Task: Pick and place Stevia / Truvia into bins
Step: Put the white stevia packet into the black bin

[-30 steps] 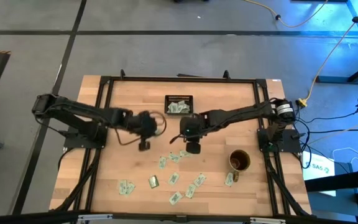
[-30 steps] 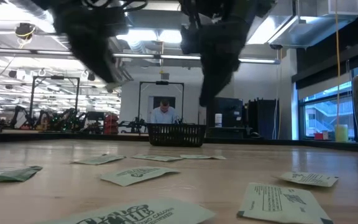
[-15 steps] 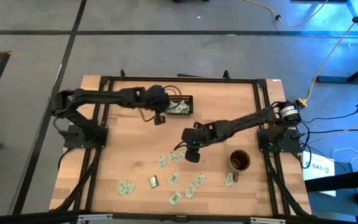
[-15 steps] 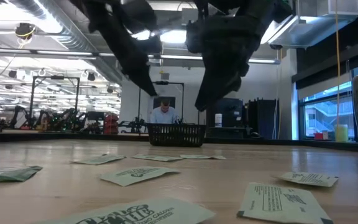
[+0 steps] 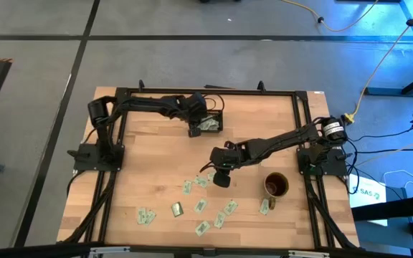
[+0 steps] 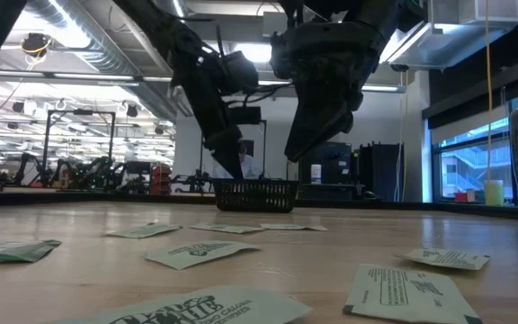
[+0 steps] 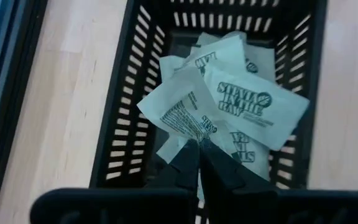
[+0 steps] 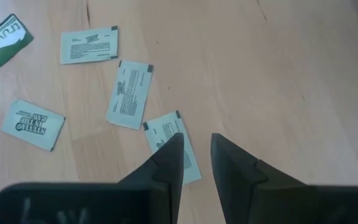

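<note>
Left gripper (image 7: pixel 199 146) pinching a packet (image 7: pixel 180 109) above the black tray (image 7: pixel 124 118), top centre.
Right gripper (image 8: pixel 196 146), fingers apart and empty, mid-frame above loose packets (image 8: pixel 129 94).

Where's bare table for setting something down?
Free: the wood between the black tray and the packet scatter, on the left arm's side, and the far corner past the mug. Crowded: the near middle, with packets from the mug leftward.

Left gripper (image 7: pixel 199 163) pinched, right gripper (image 8: pixel 196 155) parted
</note>
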